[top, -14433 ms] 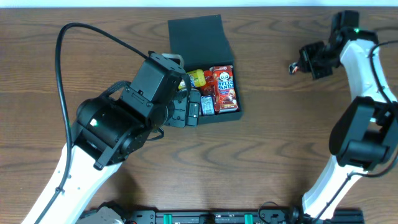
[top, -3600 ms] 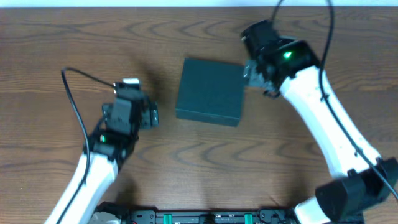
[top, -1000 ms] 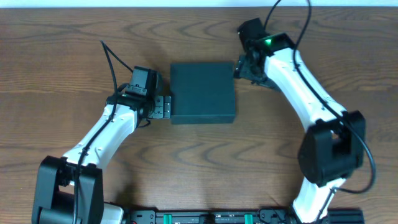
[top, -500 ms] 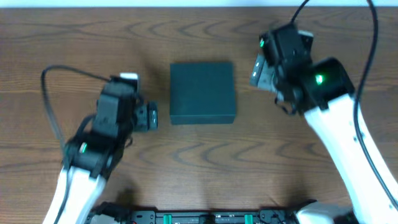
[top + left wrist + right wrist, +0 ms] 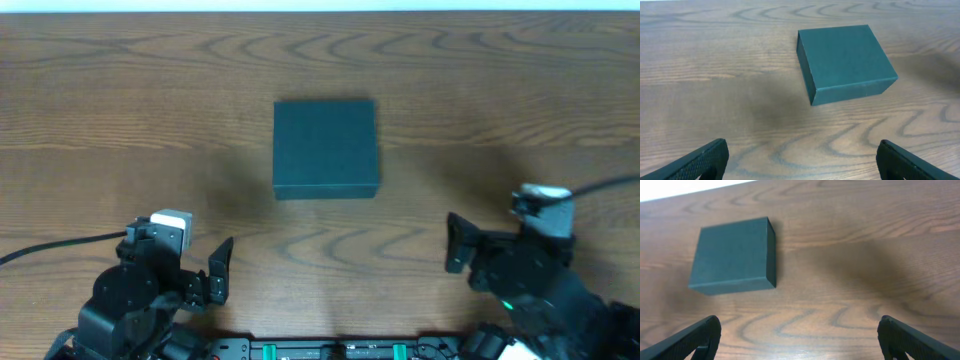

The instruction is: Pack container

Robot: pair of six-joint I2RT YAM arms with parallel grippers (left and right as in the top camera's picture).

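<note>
Broadly, the brown wood-grain table (image 5: 120, 100) fills every view, and the dark teal-black matte square cardboard container (image 5: 326, 146) sits flat on it near the middle, toward the far side, with its lid down so nothing inside can be seen. Both arms are raised at the near edge, well apart from the box. The left gripper (image 5: 802, 162) has its jaws spread wide with nothing between them, and the right gripper (image 5: 800, 340) is likewise spread and empty, the box lying ahead of each in its wrist view. The container looks like stiff card: probably light, with walls firm enough to push or square up. The broad lid would likely dent or flex under a hard pinch. Its matte skin should not be slippery. It seems too wide to span comfortably, so the better hold is probably a thin one at the front lip of the lid, or flat pressure against opposite side walls
</note>
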